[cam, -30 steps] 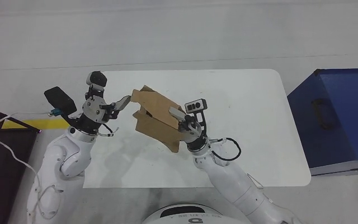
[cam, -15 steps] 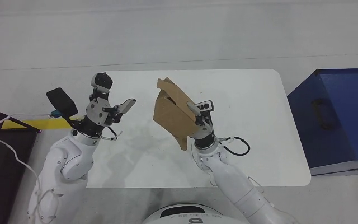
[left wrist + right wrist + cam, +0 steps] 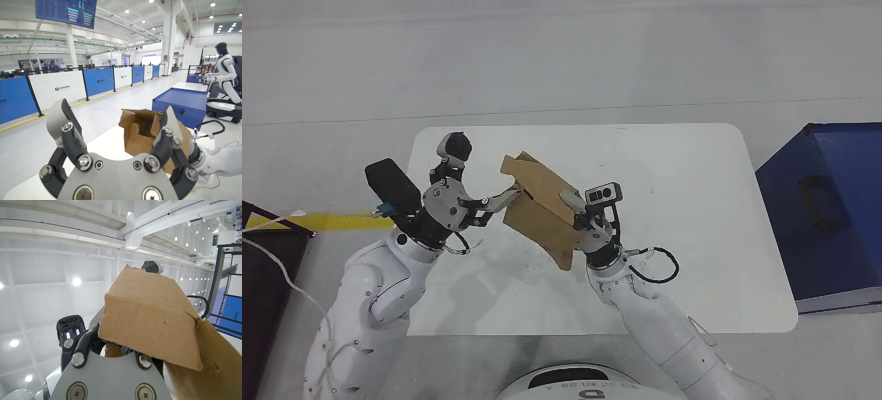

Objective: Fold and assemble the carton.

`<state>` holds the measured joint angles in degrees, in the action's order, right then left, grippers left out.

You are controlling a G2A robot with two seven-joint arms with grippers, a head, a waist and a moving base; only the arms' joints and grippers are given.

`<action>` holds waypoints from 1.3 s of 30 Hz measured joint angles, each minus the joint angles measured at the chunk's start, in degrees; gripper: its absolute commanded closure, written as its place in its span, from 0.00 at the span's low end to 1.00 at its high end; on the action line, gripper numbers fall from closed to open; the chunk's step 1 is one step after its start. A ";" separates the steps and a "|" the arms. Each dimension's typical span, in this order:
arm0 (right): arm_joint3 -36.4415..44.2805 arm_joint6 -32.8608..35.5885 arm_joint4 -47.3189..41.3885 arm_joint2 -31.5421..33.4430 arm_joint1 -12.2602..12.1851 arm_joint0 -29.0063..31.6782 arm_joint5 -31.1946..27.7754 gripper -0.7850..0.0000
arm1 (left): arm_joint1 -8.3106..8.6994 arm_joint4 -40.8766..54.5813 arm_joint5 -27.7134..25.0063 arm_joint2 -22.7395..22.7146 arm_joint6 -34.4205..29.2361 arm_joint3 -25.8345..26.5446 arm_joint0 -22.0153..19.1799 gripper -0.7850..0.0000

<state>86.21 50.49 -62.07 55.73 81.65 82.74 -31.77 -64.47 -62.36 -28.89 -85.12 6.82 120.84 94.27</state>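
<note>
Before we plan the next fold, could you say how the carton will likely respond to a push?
The carton probably flexes at its flaps: thin, creased, torn-edged cardboard. Likely light, since the right gripper holds it by one end. Gripped there, it may pivot when pushed.

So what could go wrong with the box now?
The right end effector holds the box by one end, up above the table, so a push from the open left end effector might twist it or knock it loose. The box also has a torn corner, and more folding there could rip it further.
</note>
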 measured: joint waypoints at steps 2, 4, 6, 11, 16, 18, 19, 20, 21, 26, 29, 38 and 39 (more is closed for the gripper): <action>0.26 0.00 0.38 0.02 0.03 0.19 0.14 1.00 | -0.07 -2.05 0.43 1.15 -0.07 -0.47 -0.24 0.00; 0.53 0.13 0.60 0.01 0.07 0.33 0.28 1.00 | -0.12 -3.46 0.88 1.99 -0.04 -1.03 -0.42 0.00; 0.72 0.24 0.76 0.00 0.11 0.39 0.40 1.00 | -0.17 -3.99 1.16 2.48 0.11 -1.48 -0.65 0.00; 1.16 0.40 1.15 -0.02 0.22 0.43 0.88 1.00 | -0.23 -3.71 1.37 2.72 0.02 -2.18 -1.37 0.00; 2.02 0.88 -0.06 0.05 0.43 0.49 0.93 1.00 | -0.19 -1.54 1.55 1.28 0.28 -1.54 -1.00 0.00; 2.27 1.28 -0.65 0.14 0.49 0.55 0.83 1.00 | -0.17 -0.64 1.87 0.33 0.48 -1.34 -0.74 0.00; 2.34 1.50 -0.79 0.24 0.52 0.59 0.71 1.00 | -0.14 -0.20 2.01 -0.39 0.58 -1.21 -0.54 0.00; 2.34 1.60 -0.76 0.33 0.53 0.61 0.58 1.00 | -0.11 -0.03 2.10 -0.95 0.65 -1.12 -0.39 0.00; 2.34 1.65 -0.67 0.39 0.55 0.64 0.48 1.00 | -0.09 0.13 2.18 -1.48 0.73 -1.07 -0.23 0.00; 2.34 1.67 -0.57 0.42 0.56 0.67 0.45 1.00 | -0.01 0.88 2.09 -3.33 0.92 -1.20 0.38 0.00; 2.34 1.67 -0.57 0.42 0.56 0.67 0.45 1.00 | 0.00 0.55 2.12 -3.57 0.77 -1.52 0.50 0.00; 6.10 3.47 -6.27 0.48 0.80 2.41 2.62 1.00 | -0.36 -0.02 8.41 -3.46 -1.25 -3.74 -0.56 0.00; 6.19 3.93 -6.91 0.49 0.83 2.50 2.81 1.00 | -0.42 0.32 9.33 -3.24 -2.13 -3.61 -0.77 0.00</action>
<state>92.40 54.42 -68.98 56.23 82.48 85.24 -28.96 -64.89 -62.05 -19.56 -88.36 4.69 117.22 93.50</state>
